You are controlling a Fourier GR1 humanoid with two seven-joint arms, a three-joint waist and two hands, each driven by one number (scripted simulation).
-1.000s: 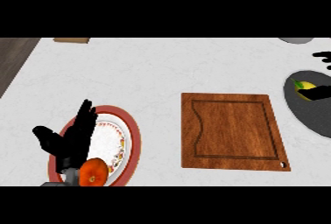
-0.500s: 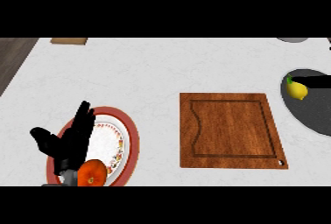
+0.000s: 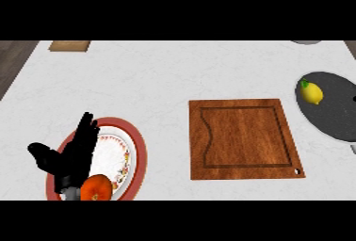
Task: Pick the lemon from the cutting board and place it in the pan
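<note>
Although the task names the cutting board as the starting place, the small yellow lemon with a green stem end [image 3: 311,92] lies inside the dark grey round pan [image 3: 334,117], near its upper left rim, with nothing holding it. The brown wooden rectangular cutting board [image 3: 242,138] sits just left of the pan and carries nothing. On this evidence the placing step appears complete.

The left black hand [image 3: 69,155] shows at the lower left, over the round white plate with a red rim and patterned border [image 3: 132,150]; its fingers are straight and point up, thumb spread to the side, holding nothing. It appears to be resting. A round orange fruit [image 3: 96,187] lies on the lower part of the plate, just beside the wrist. The right hand is not visible in the head view, so no condition can be recorded for it.

Recommendation for the step in hand: the right arm, wherever it is, is best kept clear of the pan rim so that the lemon is not nudged; a lemon rolls readily on a smooth pan floor. The left hand need not move. The white marbled desk [image 3: 153,80] also bears a small tan wooden object [image 3: 69,45] at the top left edge.
</note>
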